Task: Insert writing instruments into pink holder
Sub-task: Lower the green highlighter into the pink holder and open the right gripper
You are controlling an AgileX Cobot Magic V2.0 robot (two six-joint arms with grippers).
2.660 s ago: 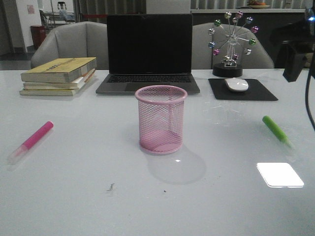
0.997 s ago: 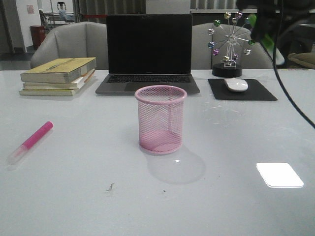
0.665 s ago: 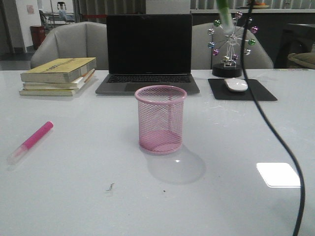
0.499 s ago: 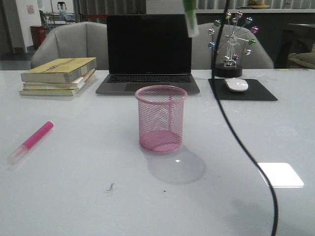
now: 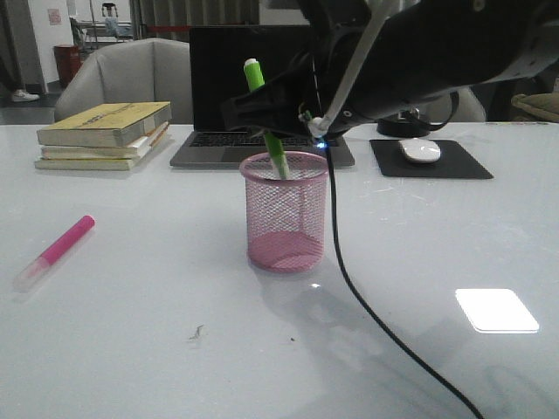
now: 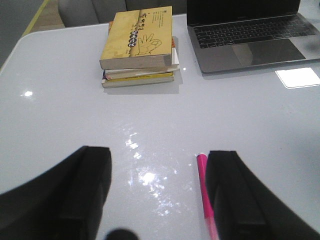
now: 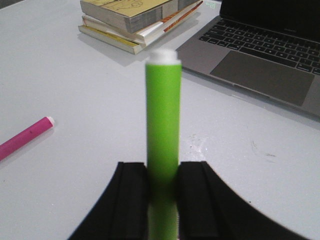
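The lime green highlighter (image 5: 265,118) stands nearly upright, slightly tilted, with its lower end just inside the rim of the pink holder (image 5: 286,212), which sits mid-bench in front of the laptop (image 5: 262,87). The right claw (image 7: 162,192) pinches this marker on both sides around its middle, the black arm reaching in above the cup. The pink highlighter (image 5: 54,251) lies flat on the white bench (image 5: 131,349) well to the left of the holder. The left claw (image 6: 160,190) hangs spread over the bench, gripping nothing, with the pink marker just beside one finger. A stack of books (image 5: 103,134) rests beside the laptop.
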